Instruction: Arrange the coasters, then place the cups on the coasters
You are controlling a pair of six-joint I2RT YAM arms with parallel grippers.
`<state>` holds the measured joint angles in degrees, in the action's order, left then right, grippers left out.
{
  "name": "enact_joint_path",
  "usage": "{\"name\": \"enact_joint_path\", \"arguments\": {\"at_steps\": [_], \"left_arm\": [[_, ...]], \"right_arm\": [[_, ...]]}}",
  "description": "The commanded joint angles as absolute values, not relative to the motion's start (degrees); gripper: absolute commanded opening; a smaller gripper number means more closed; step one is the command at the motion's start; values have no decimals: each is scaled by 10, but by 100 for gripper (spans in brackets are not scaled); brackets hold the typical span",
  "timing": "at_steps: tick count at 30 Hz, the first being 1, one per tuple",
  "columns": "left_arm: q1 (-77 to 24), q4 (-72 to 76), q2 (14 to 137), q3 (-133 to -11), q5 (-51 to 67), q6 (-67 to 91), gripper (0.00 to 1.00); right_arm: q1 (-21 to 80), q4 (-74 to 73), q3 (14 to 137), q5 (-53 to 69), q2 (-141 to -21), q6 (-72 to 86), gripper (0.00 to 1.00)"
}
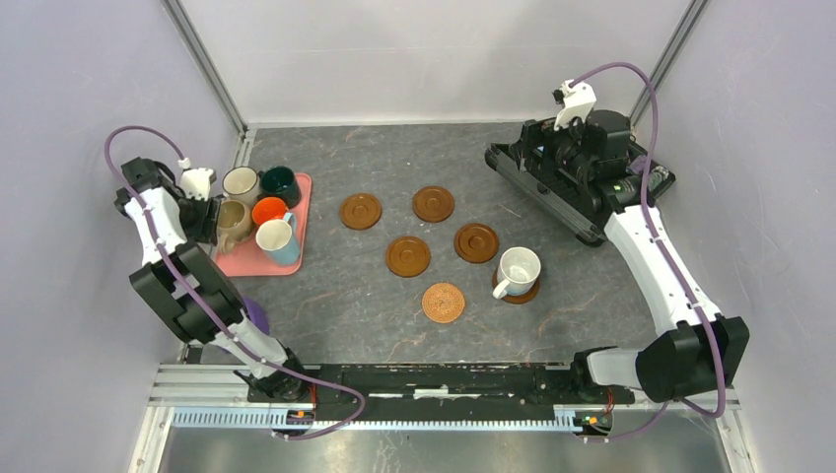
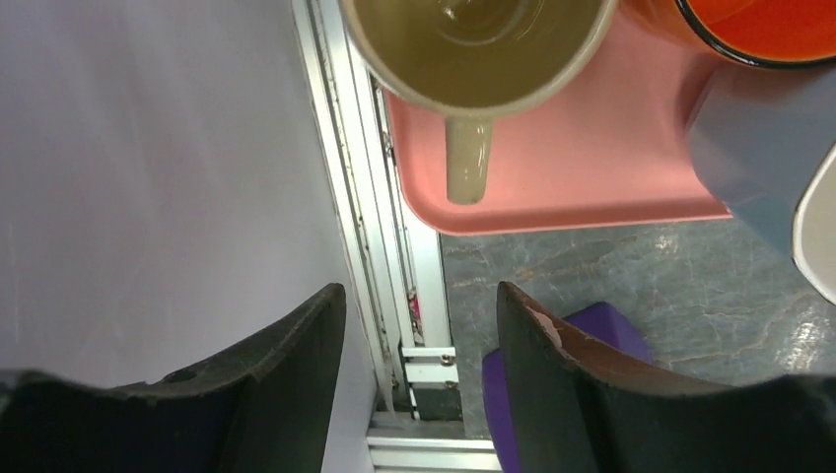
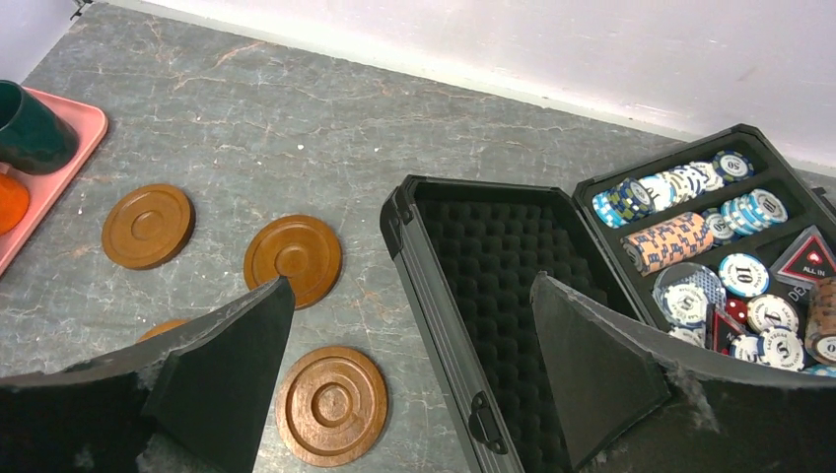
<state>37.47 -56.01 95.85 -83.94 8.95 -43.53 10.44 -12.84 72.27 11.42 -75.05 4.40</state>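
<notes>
Top external view: I have the pink tray point(image 1: 243, 262) lying along the left rail point(image 1: 243, 148), close under the left wall, so that side is tight. Bare table point(image 1: 325, 296) shows between the tray and the nearest coaster, and again along the near edge below the woven coaster point(image 1: 444, 303). Four plain coasters point(image 1: 361, 210) lie mid-table, apart from one another. The white cup point(image 1: 518, 270) stands on a sixth coaster point(image 1: 533, 294) just right of the woven one, handle toward the near left. Tray holds five, packed close: cream cup point(image 1: 240, 182), dark green cup point(image 1: 281, 184), beige cup point(image 1: 232, 223), orange cup point(image 1: 268, 210), light blue cup point(image 1: 280, 240). On the left gripper point(image 2: 419, 296) the jaws stand apart with nothing between them. The beige cup's handle points at the gap without touching. One finger is on the wall side of the rail, the other over a purple object point(image 2: 592, 335) I cannot identify. On the right gripper point(image 3: 411, 284) the jaws are wide and nothing is held. It hangs above the open black case point(image 3: 493, 286) at far right. One half shows foam lining, the other holds poker chips point(image 3: 680, 241) in rows.
</notes>
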Motion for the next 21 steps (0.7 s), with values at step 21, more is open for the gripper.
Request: {"name": "enact_joint_path", "arguments": {"at_steps": [21], "left_arm": [[372, -406, 1049, -764, 188, -499, 53]], "right_arm": [[103, -136, 778, 71, -769, 5, 98]]}}
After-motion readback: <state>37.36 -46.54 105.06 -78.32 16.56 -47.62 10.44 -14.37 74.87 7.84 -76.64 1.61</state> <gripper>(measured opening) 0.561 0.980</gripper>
